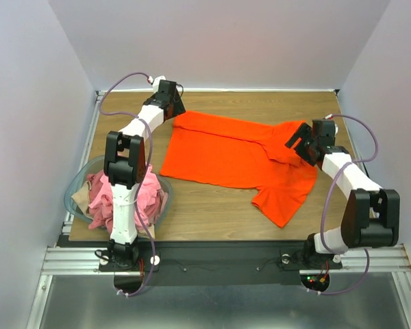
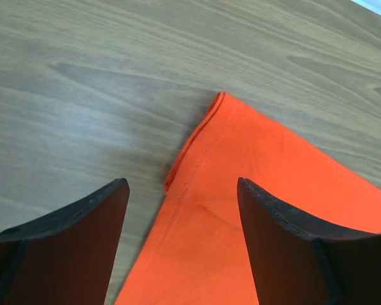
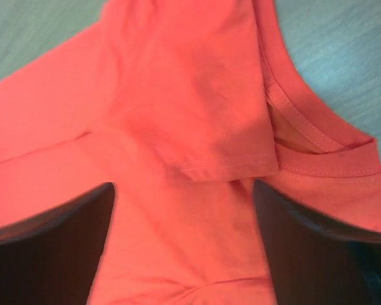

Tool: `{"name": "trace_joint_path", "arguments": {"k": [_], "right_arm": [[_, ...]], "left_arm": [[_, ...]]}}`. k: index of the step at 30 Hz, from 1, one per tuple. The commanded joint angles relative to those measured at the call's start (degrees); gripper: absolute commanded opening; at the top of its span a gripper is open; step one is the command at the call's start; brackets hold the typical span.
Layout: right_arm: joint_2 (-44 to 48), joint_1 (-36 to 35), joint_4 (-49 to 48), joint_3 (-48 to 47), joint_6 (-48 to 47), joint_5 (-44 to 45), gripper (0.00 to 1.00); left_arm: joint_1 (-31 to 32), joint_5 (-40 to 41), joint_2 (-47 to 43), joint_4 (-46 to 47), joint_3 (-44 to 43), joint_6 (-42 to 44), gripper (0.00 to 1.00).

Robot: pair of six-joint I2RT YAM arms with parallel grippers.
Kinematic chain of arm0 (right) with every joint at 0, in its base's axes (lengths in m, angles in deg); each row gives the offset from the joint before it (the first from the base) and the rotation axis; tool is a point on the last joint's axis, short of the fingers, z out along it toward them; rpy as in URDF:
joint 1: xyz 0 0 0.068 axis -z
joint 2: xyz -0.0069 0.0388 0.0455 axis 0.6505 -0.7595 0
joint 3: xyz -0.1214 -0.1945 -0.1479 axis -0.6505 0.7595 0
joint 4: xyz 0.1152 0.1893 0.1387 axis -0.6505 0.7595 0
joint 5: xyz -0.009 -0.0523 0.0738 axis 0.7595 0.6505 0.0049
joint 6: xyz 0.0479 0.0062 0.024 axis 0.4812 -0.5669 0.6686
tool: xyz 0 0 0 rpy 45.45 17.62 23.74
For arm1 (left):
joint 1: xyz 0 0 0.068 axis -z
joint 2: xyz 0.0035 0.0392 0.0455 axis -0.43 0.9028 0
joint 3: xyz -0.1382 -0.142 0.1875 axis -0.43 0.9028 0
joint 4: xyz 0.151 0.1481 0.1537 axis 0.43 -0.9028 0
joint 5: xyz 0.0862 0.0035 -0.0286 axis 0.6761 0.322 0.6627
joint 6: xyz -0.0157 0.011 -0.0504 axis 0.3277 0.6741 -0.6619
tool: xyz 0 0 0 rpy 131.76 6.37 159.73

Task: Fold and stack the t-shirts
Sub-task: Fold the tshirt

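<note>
Lying flat on the wooden surface (image 1: 212,212), the orange t-shirt (image 1: 226,154) spans between both arms overhead; the outstretched left arm (image 1: 145,120) crosses a basket (image 1: 79,179) of pink shirts (image 1: 151,195). Left wrist view: left pincer (image 2: 183,184) gapes wide above the hem corner (image 2: 219,105). Right wrist view: right pincer (image 3: 183,187) gapes wide over folded sleeve (image 3: 197,95) and collar (image 3: 317,149)

The orange t-shirt (image 1: 222,154) is matt stitched cloth, the table (image 1: 205,216) smooth wood grain, perhaps laminate.

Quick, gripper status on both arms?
Left gripper: open, holding nothing, over a corner of the orange t-shirt.
Right gripper: open, holding nothing, over its sleeve.
</note>
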Motion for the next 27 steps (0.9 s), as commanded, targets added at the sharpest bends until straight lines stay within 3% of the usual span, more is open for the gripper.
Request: {"name": "trace_joint_path", "arguments": {"k": [1, 8, 12, 16, 27], "right_arm": [[3.0, 0.0, -0.3, -5.0, -1.4, 2.6, 1.00], [-9.2, 0.2, -0.3, -18.3, -2.9, -2.2, 1.00], [-22.2, 0.4, -0.2, -27.9, -5.0, -2.5, 1.00], [-29.3, 1.4, -0.2, -32.6, -5.6, -1.5, 1.00], [-41.4, 5.2, 0.5, -37.3, -6.2, -1.4, 1.00]], "left_arm": [[-0.4, 2.3, -8.0, -0.4, 1.1, -2.7, 0.86], [1.7, -2.5, -5.3, 0.6, -4.6, -1.6, 0.90], [2.1, -5.9, 2.7, 1.2, -12.8, -2.9, 0.90], [2.3, -9.2, 8.3, 1.6, -17.3, -4.1, 0.90], [2.6, -8.9, 10.1, 1.9, -9.9, -8.5, 0.90]]}}
